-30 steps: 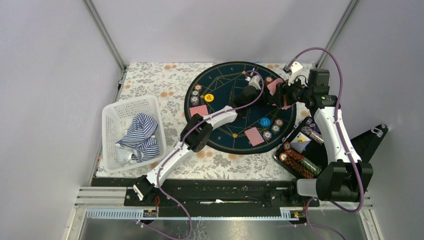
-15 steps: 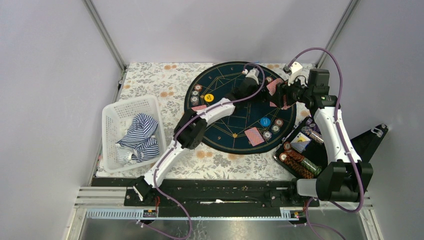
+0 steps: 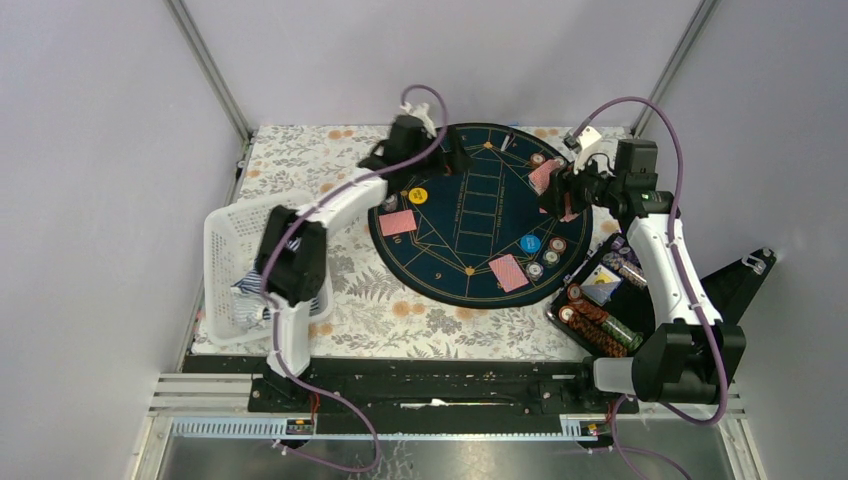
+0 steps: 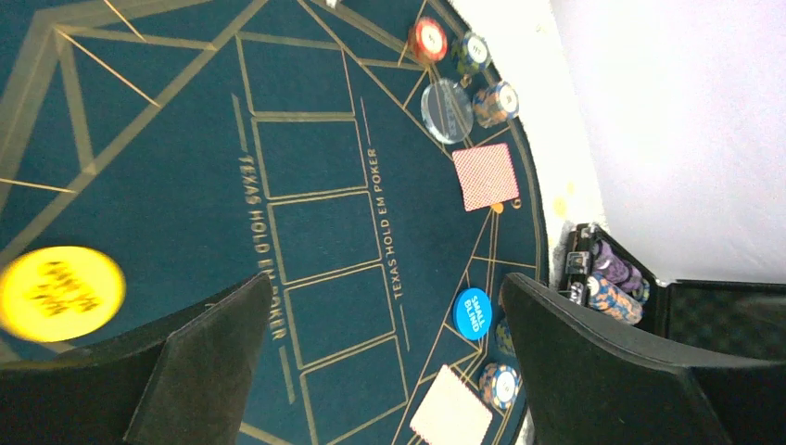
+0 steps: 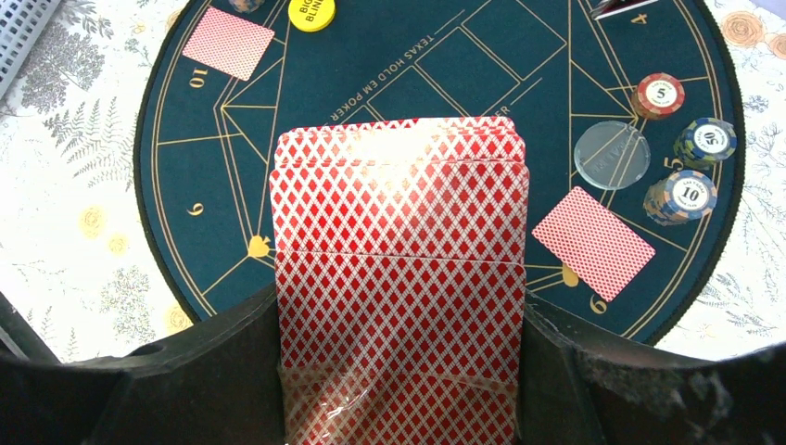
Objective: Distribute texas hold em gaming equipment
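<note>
Swung away from the far right side, the left arm now reaches over the far left rim of the round mat [image 3: 470,225]; the left gripper [image 3: 452,157] hangs above the felt, fingers spread with nothing between them; the yellow disc [image 4: 61,293] lies on the mat just beside it, the blue disc [image 4: 474,313] well apart toward the near right. The right gripper [image 3: 560,193] has not shifted and pinches a deck of red-backed cards [image 5: 400,269] over the mat's right edge; one dealt card [image 5: 593,243] lies face down near three chip stacks [image 5: 690,197]; two more dealt cards [image 3: 398,222] [image 3: 508,272] lie at the left and near seats.
</note>
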Controlling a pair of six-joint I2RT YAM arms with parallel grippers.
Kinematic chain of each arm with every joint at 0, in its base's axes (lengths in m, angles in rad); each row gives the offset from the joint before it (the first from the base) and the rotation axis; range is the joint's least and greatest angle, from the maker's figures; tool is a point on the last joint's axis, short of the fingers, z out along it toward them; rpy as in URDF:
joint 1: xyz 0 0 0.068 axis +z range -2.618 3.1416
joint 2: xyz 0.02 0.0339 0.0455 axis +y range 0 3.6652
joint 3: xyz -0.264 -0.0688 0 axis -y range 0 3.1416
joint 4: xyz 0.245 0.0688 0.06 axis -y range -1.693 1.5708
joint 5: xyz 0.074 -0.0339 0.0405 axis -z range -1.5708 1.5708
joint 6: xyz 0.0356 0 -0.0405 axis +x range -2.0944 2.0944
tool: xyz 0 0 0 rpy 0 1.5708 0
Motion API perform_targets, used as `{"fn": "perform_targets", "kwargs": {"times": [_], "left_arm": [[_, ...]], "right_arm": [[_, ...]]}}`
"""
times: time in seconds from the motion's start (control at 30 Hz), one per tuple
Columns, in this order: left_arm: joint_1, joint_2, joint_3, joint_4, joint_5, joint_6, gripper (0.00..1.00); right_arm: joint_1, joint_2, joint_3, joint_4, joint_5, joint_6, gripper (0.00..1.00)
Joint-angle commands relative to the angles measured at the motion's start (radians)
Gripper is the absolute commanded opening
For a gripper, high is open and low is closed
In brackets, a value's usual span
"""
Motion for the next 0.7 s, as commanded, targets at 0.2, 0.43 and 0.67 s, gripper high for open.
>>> {"fn": "perform_targets", "kwargs": {"times": [0.2, 0.43, 0.67], "left_arm": [[0.151, -0.368, -0.099, -0.204, 0.4, 0.272, 0.99], [0.142, -0.422, -0.247, -0.123, 0.691, 0.143, 0.99], [0.059, -0.398, -0.351, -0.011, 0.761, 0.032, 0.98]], "right_arm": [[0.158, -0.013, -0.023, -0.077, -0.07, -0.116, 0.0], [0.291, -0.015, -0.072, -0.105, -0.068, -0.19, 0.0], [0.36, -0.007, -0.088, -0.114, -0.048, -0.216, 0.0]]}}
